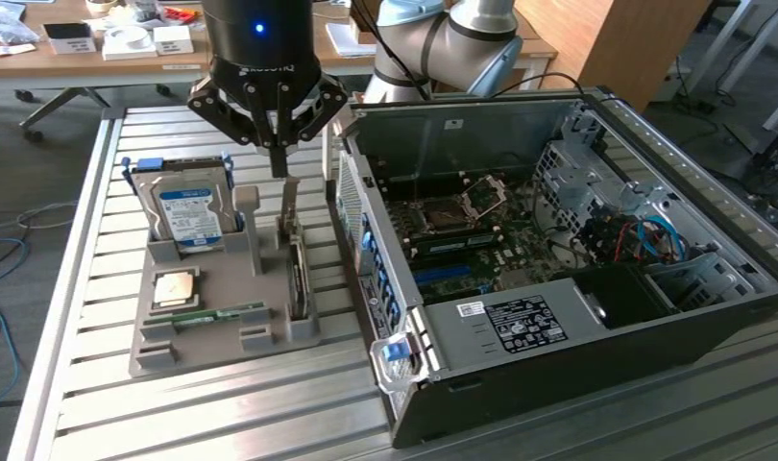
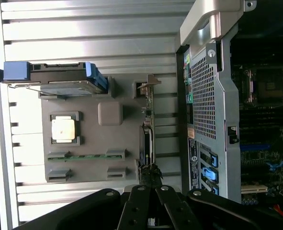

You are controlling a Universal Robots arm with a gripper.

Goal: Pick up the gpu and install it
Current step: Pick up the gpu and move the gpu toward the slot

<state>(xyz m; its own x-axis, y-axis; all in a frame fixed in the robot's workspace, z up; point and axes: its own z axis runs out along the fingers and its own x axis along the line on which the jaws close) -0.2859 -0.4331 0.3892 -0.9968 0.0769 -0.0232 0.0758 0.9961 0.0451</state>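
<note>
Exterior view, clock read on the picture. My tool (image 1: 282, 171) is closed, fingers drawn together to a point, hanging straight down over the gray parts tray (image 1: 158, 355). The tips hover just above the gpu (image 1: 296, 274). They are not holding it.

The gpu stands on edge in a slot along the tray's 3 o'clock side, just beside the open computer case (image 1: 556, 240), not in it. At 9 o'clock from the gpu, a hard drive (image 1: 190, 211) with a blue-white label stands upright in blue rails at the tray's 12 o'clock end. A processor chip (image 1: 175, 288) lies flat in a pocket at 6 o'clock from the drive. A green memory stick (image 1: 223, 314) stands on edge just past that, nearer the tray's 6 o'clock end.

The case lies on its side, panel off, motherboard up, at 3 o'clock from the tray. Both rest on the slatted aluminium worktop (image 1: 235, 413). My arm's joints (image 1: 453, 38) show at 12 o'clock behind the case.

Wrist view: tool (image 2: 151, 184) fingers meet above the gpu's (image 2: 146, 139) end, card seen edge-on between the tray (image 2: 91, 139) and the case (image 2: 218, 120) wall. Hard drive (image 2: 60, 81), processor chip (image 2: 63, 128) and memory stick (image 2: 86, 156) sit in their tray slots on the worktop (image 2: 84, 28).
</note>
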